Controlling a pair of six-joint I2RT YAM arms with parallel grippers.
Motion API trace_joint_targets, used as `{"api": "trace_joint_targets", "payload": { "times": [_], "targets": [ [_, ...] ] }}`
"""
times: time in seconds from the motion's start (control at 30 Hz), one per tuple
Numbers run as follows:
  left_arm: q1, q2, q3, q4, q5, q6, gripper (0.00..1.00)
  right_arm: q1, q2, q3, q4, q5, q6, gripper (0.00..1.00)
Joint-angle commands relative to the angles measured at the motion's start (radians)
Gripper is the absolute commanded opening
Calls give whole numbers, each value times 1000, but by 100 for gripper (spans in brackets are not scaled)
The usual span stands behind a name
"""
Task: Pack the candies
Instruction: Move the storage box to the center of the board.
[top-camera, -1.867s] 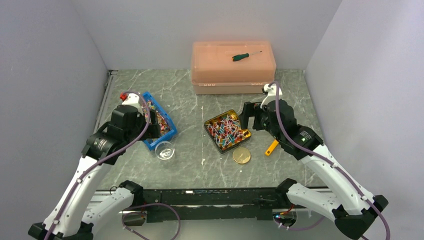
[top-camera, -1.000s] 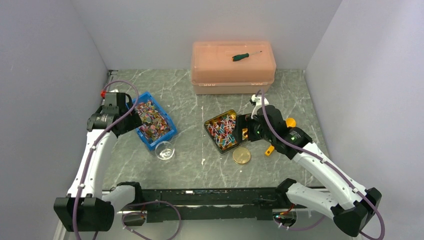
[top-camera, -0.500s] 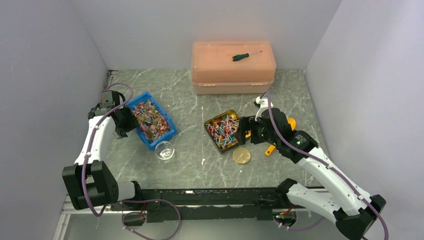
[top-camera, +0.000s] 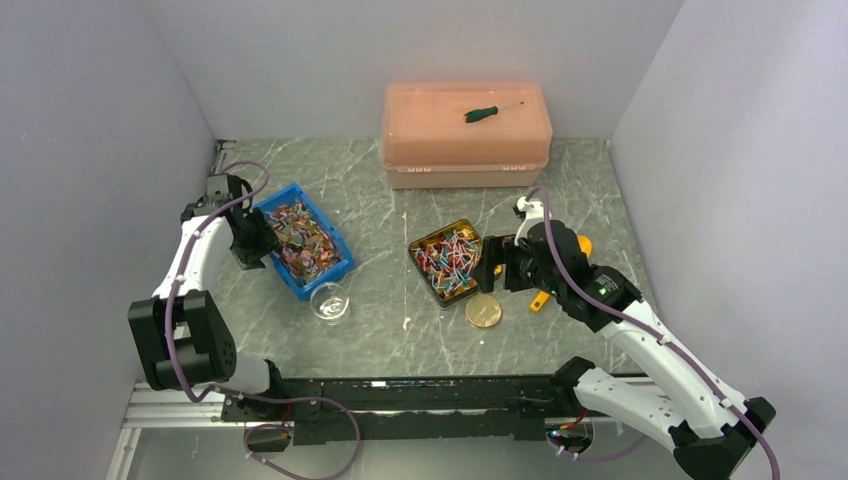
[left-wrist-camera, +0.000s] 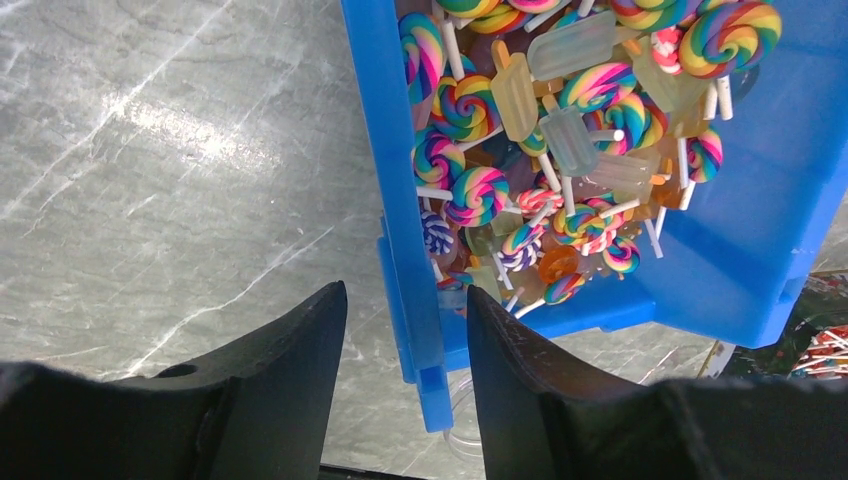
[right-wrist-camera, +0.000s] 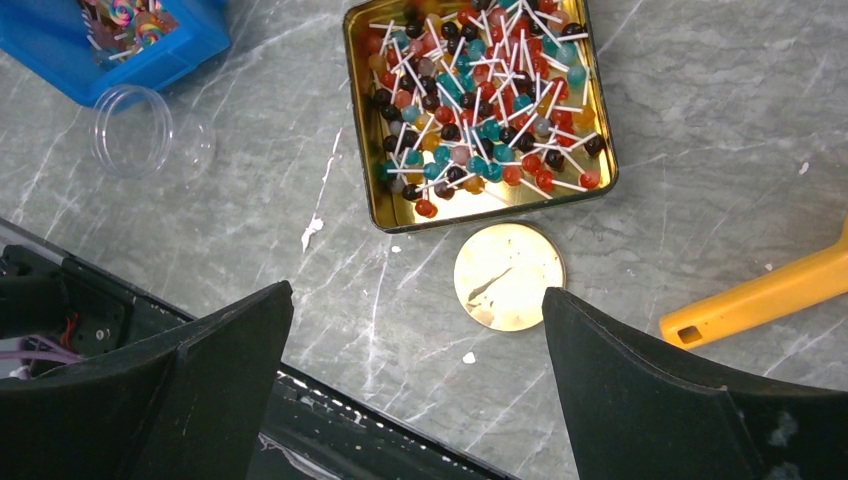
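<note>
Fingers (left-wrist-camera: 280, 380) of the left gripper (left-wrist-camera: 405, 293) straddle one wall of a blue bin (left-wrist-camera: 375, 120) close to its corner. The gripper is partly open, with a gap showing on each side of the plastic and nothing clamped. Inside the bin, candies (left-wrist-camera: 560, 130) lie heaped: rainbow swirl lollipops and pale ice-lolly shapes on white sticks. A clear plastic cup (right-wrist-camera: 140, 130) sits on the grey marbled bench (left-wrist-camera: 150, 150) just beside the bin's near corner.

To the right, the right gripper (right-wrist-camera: 416, 290) hangs above the bench with its jaws spread wide and empty, over a round gold lid (right-wrist-camera: 508, 276). Just beyond the lid stands an open gold tin (right-wrist-camera: 470, 208) packed with more candies, small ball lollipops in red, teal, orange and dark tones. An orange scoop (right-wrist-camera: 760, 297) lies on the bench right of the lid. At the back wall, a green-handled screwdriver (top-camera: 485, 113) rests on a peach-coloured box (top-camera: 465, 150).
</note>
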Motion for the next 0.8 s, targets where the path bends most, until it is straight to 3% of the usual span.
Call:
{"api": "trace_joint_targets", "payload": {
  "times": [0.0,0.27,0.77],
  "targets": [
    [4,-20,41,-4,7,19,52,3,-22,-10,6,-12,17,98],
    [5,-3,62,-25,-7,40,41,3,-32,-25,13,-27,30,98],
    [-2,33,73,2,105,73,15,3,-53,-51,10,-35,51,98]
  ]
}}
